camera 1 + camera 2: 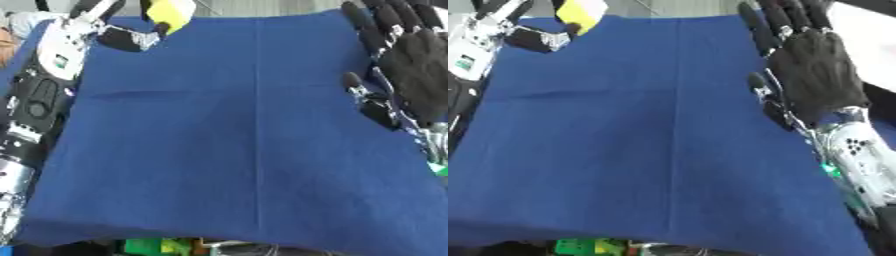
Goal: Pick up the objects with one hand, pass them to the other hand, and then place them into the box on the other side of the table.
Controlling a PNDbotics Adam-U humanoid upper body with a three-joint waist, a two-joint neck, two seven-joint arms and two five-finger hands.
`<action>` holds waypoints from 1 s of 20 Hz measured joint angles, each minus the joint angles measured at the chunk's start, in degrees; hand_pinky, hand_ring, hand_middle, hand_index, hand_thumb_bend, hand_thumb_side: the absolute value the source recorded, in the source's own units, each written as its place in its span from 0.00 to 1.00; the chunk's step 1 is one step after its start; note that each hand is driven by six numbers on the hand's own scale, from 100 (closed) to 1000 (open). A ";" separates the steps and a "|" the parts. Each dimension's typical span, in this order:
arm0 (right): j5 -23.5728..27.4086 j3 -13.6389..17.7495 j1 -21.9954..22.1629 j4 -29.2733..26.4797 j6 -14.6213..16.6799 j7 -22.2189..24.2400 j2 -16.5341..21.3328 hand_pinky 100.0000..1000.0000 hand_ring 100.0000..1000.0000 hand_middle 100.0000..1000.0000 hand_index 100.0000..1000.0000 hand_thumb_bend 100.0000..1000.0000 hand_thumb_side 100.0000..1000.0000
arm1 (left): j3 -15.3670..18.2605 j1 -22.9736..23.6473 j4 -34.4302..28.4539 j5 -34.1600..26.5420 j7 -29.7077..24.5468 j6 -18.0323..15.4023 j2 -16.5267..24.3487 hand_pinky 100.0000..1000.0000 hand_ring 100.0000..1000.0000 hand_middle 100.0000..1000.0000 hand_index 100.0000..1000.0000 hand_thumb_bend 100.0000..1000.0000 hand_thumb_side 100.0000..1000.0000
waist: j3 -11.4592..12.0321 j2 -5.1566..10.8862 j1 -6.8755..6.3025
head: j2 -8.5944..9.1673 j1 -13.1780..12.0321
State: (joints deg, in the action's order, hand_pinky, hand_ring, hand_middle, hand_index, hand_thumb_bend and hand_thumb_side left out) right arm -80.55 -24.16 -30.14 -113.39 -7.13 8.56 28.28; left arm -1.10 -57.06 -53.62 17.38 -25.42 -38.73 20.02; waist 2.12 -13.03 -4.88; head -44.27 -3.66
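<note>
l hand (131, 36) fingers round yellow block (171, 13); r hand (815, 65) flat.

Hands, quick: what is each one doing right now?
Left hand: shut on the yellow block, at the far left edge of the blue cloth.
Right hand: open, fingers straight, holding nothing.

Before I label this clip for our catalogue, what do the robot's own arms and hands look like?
The right hand is black, with long dark fingers and what looks like a fabric-like back. Behind it, its forearm is silver-white with small dark dots and a green light. The left hand is black with silver parts. Its arm has a white shell with a small green-and-dark marking, then black and silver segments toward the body.
</note>
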 measured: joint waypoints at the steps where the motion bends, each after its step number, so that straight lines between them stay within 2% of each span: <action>1: 0.35 -0.41 -0.60 0.00 0.65 0.51 0.24 1.00 0.93 1.00 1.00 0.31 0.00 | -0.50 0.16 -0.94 -2.36 -2.11 2.11 -1.11 0.54 0.29 0.24 0.40 0.00 0.21 | 0.07 0.00 0.03 | 0.00 0.32; 5: 1.69 -1.61 -2.33 0.00 2.47 1.91 0.31 1.00 0.93 1.00 1.00 0.32 0.00 | -2.02 0.65 -2.84 -7.58 -8.75 8.75 -5.99 0.54 0.28 0.24 0.40 0.00 0.21 | 0.39 -0.07 0.21 | 0.00 1.28; 10: 2.81 -2.35 -3.18 0.00 3.01 2.63 0.08 1.00 0.94 1.00 1.00 0.30 0.00 | -3.57 0.68 -4.48 -9.78 -13.78 13.78 -11.61 0.54 0.29 0.24 0.40 0.00 0.21 | 0.74 -0.52 0.38 | 0.00 1.85; 14: 3.18 -2.39 -3.54 0.00 2.62 3.05 -0.52 1.00 0.93 1.00 1.00 0.30 0.00 | -5.12 0.69 -5.65 -10.84 -15.82 15.82 -14.30 0.54 0.29 0.24 0.40 0.00 0.20 | 0.72 -0.58 0.37 | 0.00 2.36; 20: 3.65 -2.42 -3.71 0.00 2.50 3.49 -1.14 0.97 0.94 0.99 1.00 0.29 0.00 | -7.76 0.82 -5.93 -10.12 -15.93 15.93 -16.37 0.54 0.29 0.24 0.40 0.00 0.20 | 0.73 -0.71 0.37 | 0.00 2.99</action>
State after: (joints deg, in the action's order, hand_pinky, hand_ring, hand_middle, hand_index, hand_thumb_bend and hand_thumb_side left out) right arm -76.89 -26.58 -33.85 -113.39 -4.63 12.04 27.14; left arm -8.85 -56.24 -59.55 7.25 -41.35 -22.80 3.65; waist 2.85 -13.74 -4.51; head -44.27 -0.66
